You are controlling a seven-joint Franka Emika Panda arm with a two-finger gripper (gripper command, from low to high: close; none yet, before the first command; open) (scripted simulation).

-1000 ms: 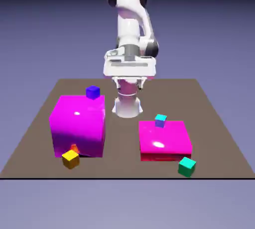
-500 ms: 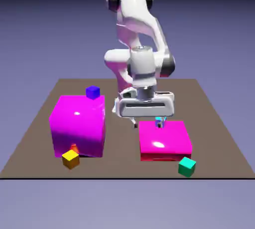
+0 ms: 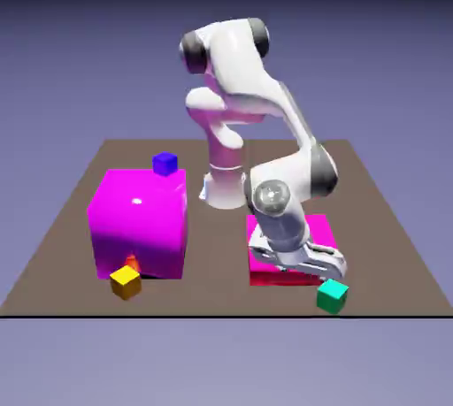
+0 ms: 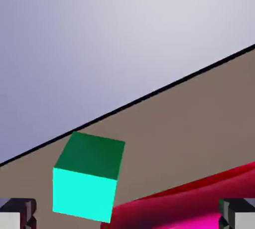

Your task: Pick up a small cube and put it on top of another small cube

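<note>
The small cube (image 3: 332, 295), plain teal-green, lies on the brown table near its front edge, just in front of the low magenta block (image 3: 324, 229). My gripper (image 3: 305, 270) hangs low over that block's front edge, slightly to the exterior view's left of the cube and not touching it. In the hand view the cube (image 4: 88, 180) shows large at the lower left, ahead of the gripper (image 4: 127, 215). The two fingertips (image 4: 17, 214) stand far apart at the bottom corners with nothing held, so the gripper is open.
A tall magenta block (image 3: 139, 223) stands at the exterior view's left with a small blue cube (image 3: 165, 164) on top. A yellow cube (image 3: 126, 281) lies at its front corner, with something orange behind it. The table's front edge (image 4: 149, 94) runs close in front of the teal-green cube.
The arm has swung forward and down from high near its base to the low magenta block's front edge. It now covers the cyan cube on that block. The gripper stayed open.
</note>
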